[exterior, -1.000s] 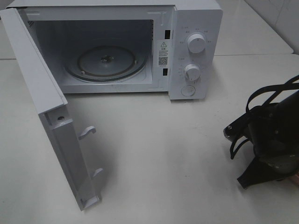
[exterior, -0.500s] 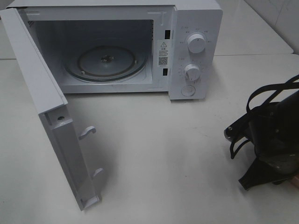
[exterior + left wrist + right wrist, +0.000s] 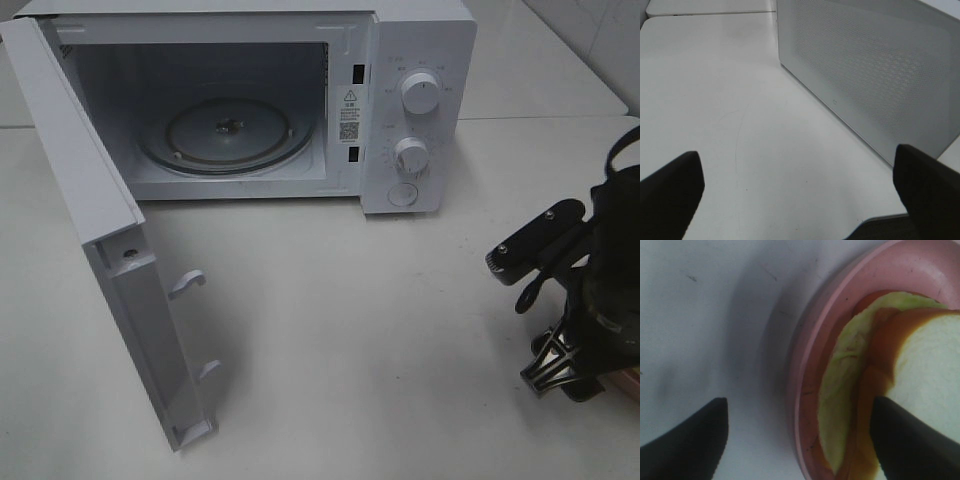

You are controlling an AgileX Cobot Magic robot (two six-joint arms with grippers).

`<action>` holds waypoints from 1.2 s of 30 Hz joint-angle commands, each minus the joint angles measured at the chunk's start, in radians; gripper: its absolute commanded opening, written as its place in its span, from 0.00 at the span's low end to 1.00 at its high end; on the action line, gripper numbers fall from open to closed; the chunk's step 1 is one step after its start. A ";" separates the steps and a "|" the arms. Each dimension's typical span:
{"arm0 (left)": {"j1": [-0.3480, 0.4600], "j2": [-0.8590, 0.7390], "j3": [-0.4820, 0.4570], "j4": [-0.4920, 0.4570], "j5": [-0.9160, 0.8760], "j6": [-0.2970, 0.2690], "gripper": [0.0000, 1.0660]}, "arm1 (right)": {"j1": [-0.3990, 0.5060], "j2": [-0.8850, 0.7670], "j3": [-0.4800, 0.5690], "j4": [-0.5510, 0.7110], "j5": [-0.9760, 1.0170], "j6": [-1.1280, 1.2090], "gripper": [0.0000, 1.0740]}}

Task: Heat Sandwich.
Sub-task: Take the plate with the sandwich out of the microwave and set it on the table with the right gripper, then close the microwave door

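The sandwich (image 3: pixel 925 375), white bread over pale green and reddish filling, lies on a pink plate (image 3: pixel 807 360) in the right wrist view. My right gripper (image 3: pixel 800 440) is open and straddles the plate's rim. One finger (image 3: pixel 685 440) is over the table and the other finger (image 3: pixel 912 440) is over the sandwich. In the high view this gripper (image 3: pixel 565 368) points down at the table's right edge and hides the sandwich. My left gripper (image 3: pixel 800 195) is open over bare table beside the microwave door (image 3: pixel 875 70). It is outside the high view.
The white microwave (image 3: pixel 420 100) stands at the back with its door (image 3: pixel 95 210) swung wide toward the front left. Its glass turntable (image 3: pixel 228 133) holds nothing. White table (image 3: pixel 350 320) lies between the microwave and my right arm.
My right gripper's jaws have spread apart. The right wrist has turned and shifted slightly rightward in the high view. The microwave has not moved.
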 commanded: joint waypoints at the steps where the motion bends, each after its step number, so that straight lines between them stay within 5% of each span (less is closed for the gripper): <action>1: 0.005 -0.006 0.000 -0.007 -0.009 -0.003 0.91 | -0.004 -0.103 -0.007 0.073 0.015 -0.104 0.76; 15: 0.005 -0.006 0.000 -0.007 -0.009 -0.003 0.91 | -0.004 -0.419 -0.131 0.542 0.131 -0.669 0.75; 24: 0.005 -0.006 0.000 -0.007 -0.009 -0.003 0.91 | -0.004 -0.596 -0.233 0.647 0.266 -0.768 0.74; 36: 0.005 -0.006 0.000 -0.007 -0.009 -0.003 0.91 | -0.004 -0.829 -0.241 0.735 0.378 -0.812 0.71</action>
